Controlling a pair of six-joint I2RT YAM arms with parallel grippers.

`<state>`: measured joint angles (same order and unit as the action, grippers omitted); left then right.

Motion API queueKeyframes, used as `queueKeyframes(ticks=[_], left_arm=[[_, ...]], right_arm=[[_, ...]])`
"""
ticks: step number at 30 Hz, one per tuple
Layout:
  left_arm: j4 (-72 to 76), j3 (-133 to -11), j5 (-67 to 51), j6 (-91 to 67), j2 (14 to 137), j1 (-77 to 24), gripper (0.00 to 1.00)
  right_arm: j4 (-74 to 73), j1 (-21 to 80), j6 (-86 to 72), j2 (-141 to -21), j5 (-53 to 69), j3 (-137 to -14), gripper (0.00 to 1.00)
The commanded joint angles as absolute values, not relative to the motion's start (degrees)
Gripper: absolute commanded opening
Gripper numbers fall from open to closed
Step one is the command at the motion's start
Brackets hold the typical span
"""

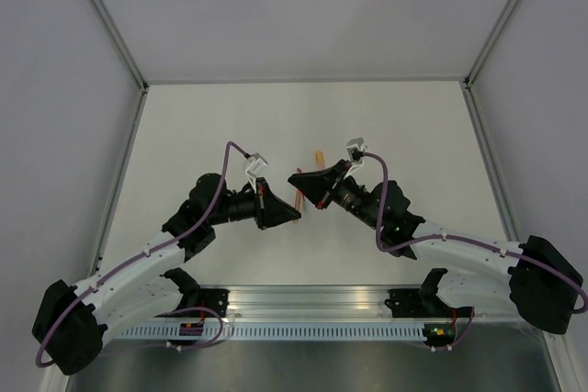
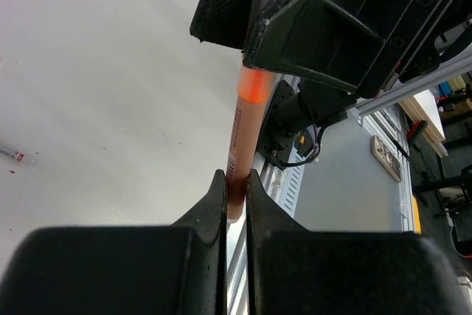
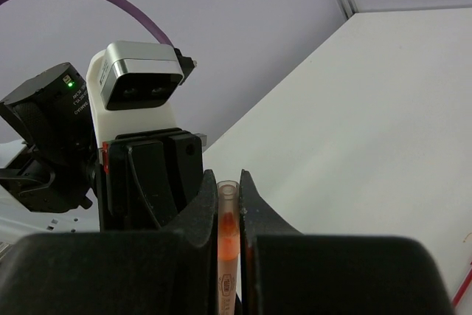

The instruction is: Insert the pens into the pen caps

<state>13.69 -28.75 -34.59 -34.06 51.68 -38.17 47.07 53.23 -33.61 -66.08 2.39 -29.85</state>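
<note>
Job roughly half along: clamping orange pen (image 2: pixel 240 145) in jaws of left gripper (image 2: pixel 234 176), seating it in orange cap (image 3: pixel 227 215) pinched tight by right gripper (image 3: pixel 226 176) over middle of table (image 1: pixel 230 117), leaving red pen (image 3: pixel 464 285) waiting.

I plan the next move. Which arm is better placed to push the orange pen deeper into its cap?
Left, probably. The left jaws grip the orange pen at its free end, so they can push along it; the right jaws clamp the orange cap.
</note>
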Motion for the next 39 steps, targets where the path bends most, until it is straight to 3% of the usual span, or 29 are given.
queueKeyframes(ticks=[1,9,12,13,15,19,20,26,39], left_arm=[[28.39,-33.84,-24.52,-36.31,48.52,-34.54,0.02],[21.27,-34.19,-29.96,-32.43,46.58,-34.54,0.02],[20.48,-33.93,-31.98,-32.08,47.28,-34.54,0.16],[20.22,-33.84,-32.25,-31.82,47.55,-34.54,0.27],[19.08,-33.84,-33.04,-31.29,47.81,-34.54,0.35],[19.16,-32.61,-33.75,-31.38,48.43,-34.54,0.61],[19.25,-32.26,-34.36,-31.38,48.60,-34.54,0.64],[21.09,-29.80,-34.81,-30.94,50.27,-34.54,0.68],[24.96,-31.38,-35.59,-31.02,57.30,-34.54,0.73]], right_arm=[[31.82,57.57,-33.31,-65.39,11.61,-30.14,0.00],[23.21,56.96,-33.75,-63.89,2.47,-37.35,0.00],[19.43,55.99,-33.40,-65.74,-0.95,-41.48,0.00],[18.73,55.64,-33.49,-66.18,-1.31,-42.27,0.00],[17.50,53.89,-33.22,-67.75,-1.93,-44.98,0.00],[14.07,49.49,-32.87,-70.13,-0.97,-49.12,0.00],[13.45,47.13,-33.05,-71.01,-0.18,-50.35,0.00],[12.57,41.31,-33.22,-72.68,5.44,-50.72,0.00],[25.05,41.40,-39.28,-66.71,19.95,-43.33,0.00]])
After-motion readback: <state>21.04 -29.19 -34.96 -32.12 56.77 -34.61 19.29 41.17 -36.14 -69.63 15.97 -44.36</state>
